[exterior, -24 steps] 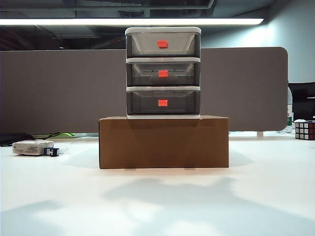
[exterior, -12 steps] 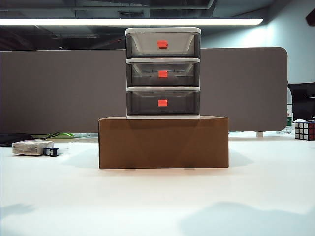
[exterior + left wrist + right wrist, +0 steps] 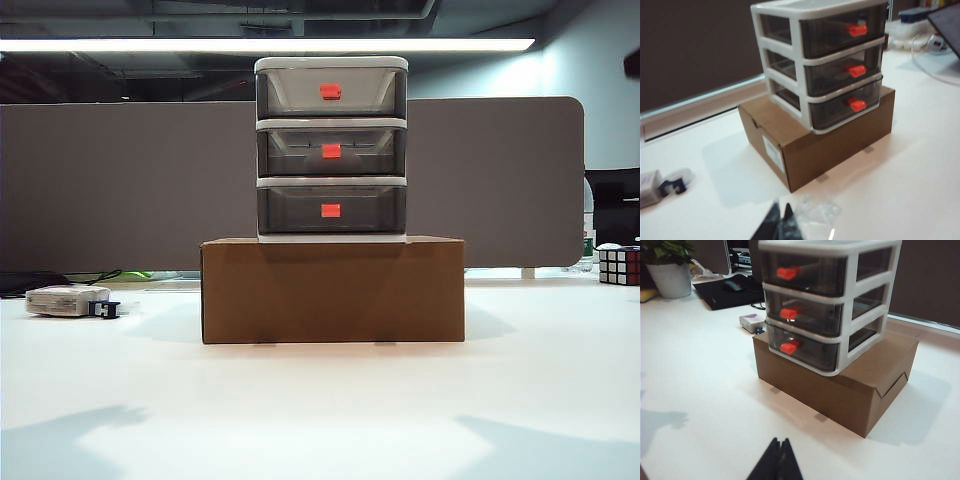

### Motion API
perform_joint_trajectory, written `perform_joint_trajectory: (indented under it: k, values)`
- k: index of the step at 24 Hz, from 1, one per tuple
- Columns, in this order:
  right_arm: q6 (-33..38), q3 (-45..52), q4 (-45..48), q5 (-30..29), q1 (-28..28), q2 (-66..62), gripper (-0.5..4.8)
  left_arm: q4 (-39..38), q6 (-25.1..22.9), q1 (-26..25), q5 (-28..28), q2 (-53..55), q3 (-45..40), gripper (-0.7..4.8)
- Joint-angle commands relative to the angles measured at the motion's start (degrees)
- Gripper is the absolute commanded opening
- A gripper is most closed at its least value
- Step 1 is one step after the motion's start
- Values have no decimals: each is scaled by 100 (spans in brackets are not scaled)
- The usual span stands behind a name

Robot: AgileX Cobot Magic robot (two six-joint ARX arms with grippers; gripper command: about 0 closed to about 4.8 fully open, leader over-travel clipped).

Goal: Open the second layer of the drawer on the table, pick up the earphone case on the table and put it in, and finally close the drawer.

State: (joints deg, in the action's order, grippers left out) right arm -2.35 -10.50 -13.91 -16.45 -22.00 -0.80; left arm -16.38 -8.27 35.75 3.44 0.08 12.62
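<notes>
Shadows: arm shadows on the worktop (image 3: 560,380) shifted toward both lower corners.
Drawer (image 3: 331,148): all tiers shut — atop cardboard box (image 3: 332,289).
Left tool (image 3: 781,214): closed, empty.
Right tool (image 3: 779,446): closed, empty.

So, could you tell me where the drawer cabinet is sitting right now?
In the exterior view the drawer stands centre frame on top of the brown cardboard box, which rests on the table; all three tiers look shut.
</notes>
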Motion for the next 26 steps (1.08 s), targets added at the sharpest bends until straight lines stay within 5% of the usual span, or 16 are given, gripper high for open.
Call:
perform_joint_trajectory:
  k: [1, 10, 18, 20, 26]
  values:
    - [46, 297, 566, 243, 9, 81, -5, 667, -72, -15, 20, 7, -358, -6]
    - [52, 1047, 1451, 470, 9, 81, -5, 2090, 15, -17, 273, 7, -1222, -6]
    - [-240, 1045, 1329, 501, 133, 81, -5, 2114, -393, -72, 850, 7, -1224, -6]
    - [-247, 1045, 1272, 498, 339, 83, -5, 2188, -393, -334, 870, 7, -1224, -6]
    - [-330, 1045, 1270, -24, 1261, 83, -5, 2337, -223, -1873, -404, 7, -1224, -6]
